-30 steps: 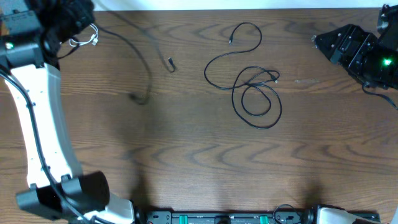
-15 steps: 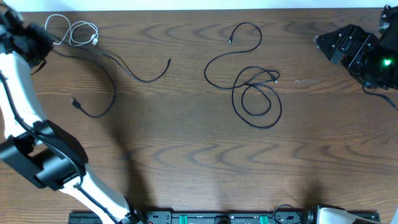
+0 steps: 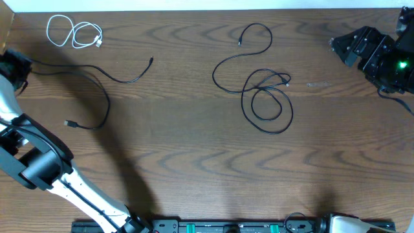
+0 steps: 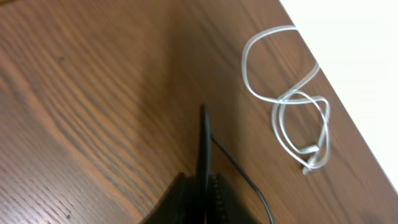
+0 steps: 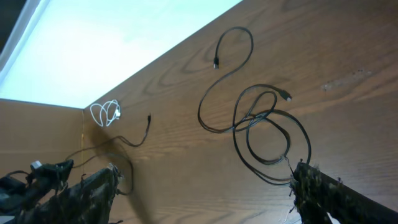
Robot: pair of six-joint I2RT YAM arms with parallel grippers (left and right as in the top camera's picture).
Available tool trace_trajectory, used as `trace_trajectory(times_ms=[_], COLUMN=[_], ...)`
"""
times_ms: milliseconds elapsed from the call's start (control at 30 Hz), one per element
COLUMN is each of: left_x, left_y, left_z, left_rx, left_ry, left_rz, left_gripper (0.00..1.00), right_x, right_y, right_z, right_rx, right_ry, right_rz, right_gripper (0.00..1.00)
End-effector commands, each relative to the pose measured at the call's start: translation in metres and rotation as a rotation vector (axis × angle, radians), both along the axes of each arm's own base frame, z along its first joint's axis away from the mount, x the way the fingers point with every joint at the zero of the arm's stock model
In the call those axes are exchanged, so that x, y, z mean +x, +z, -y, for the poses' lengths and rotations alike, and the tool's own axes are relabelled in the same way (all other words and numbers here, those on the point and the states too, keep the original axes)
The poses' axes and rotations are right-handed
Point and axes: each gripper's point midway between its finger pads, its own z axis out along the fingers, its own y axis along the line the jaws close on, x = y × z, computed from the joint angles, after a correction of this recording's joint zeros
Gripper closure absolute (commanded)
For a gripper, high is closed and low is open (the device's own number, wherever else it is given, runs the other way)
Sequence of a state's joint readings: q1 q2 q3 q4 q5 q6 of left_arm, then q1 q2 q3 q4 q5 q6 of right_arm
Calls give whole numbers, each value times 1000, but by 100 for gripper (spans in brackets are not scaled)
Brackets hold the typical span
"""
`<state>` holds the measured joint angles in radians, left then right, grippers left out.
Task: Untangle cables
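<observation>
From my seat I see a dark brown desk (image 3: 194, 162) with heavy wood grain, matte and evenly lit. Past its far edge runs a pale, bright strip (image 3: 194, 4) (wall or floor, I cannot tell). Along the near edge sits a black rail with green fittings (image 3: 226, 227).

The left end effector (image 4: 203, 124) is out at the desk's left end, low over the wood. Its fingers are pressed together into one thin dark edge, with a black cable (image 3: 107, 97) coming out from between them. That cable trails right across the desk, one plug lying toward the centre and the other nearer me.

The white cable (image 3: 74, 32) lies coiled by the far left corner, apart from the black one. The tangle of black cables (image 3: 262, 90) lies mid-desk, loops crossing each other, with one long tail curling toward the far edge.

The right end effector (image 5: 205, 167) hangs over the far right corner, its fingers spread wide with nothing between them.
</observation>
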<state>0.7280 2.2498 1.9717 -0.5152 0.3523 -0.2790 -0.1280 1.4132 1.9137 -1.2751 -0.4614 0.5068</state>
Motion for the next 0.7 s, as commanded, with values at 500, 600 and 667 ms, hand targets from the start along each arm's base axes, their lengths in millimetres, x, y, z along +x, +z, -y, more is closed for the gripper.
trace_trajectory(times_ms=[500, 600, 667], left_x=[-22, -12, -9], left_y=[-28, -28, -32], left_z=[13, 46, 66], left_rx=[-79, -176, -210], left_ry=[-7, -91, -125], left_rz=[-123, -103, -128], left_gripper=[32, 32, 33], right_x=[-3, -5, -5], right_y=[1, -1, -2], right_z=[1, 1, 1], right_rx=[-18, -17, -16], right_ry=[5, 5, 5], right_rz=[7, -5, -10], right_gripper=[11, 11, 11])
